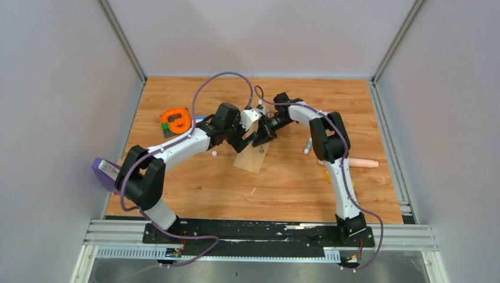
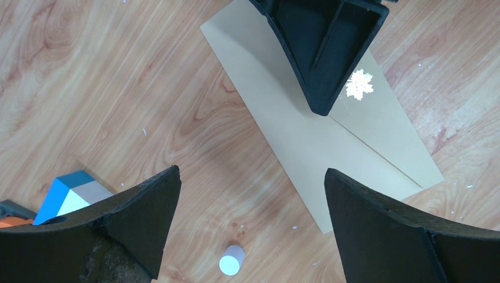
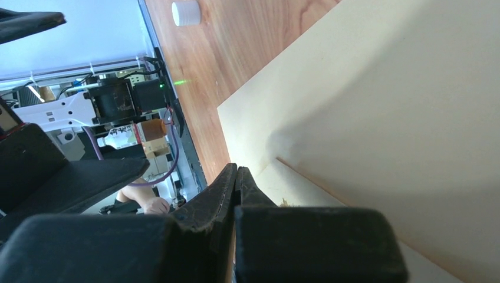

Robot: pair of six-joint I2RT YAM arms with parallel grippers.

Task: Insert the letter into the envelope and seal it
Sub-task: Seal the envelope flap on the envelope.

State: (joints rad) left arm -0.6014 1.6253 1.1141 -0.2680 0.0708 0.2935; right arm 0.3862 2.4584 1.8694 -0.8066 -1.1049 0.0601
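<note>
The tan envelope lies flat on the wooden table with its flap folded down. A pale leaf sticker sits by the flap's tip. My right gripper is shut, its black fingertips resting on the envelope next to the sticker, with nothing visible between them. My left gripper hovers open just left of the envelope, its fingers spread wide over bare wood and the envelope's near edge. The letter is hidden from every view.
A small white cap lies left of the envelope. An orange object and a blue-and-white block sit at far left. A white tube and a pink item lie at right.
</note>
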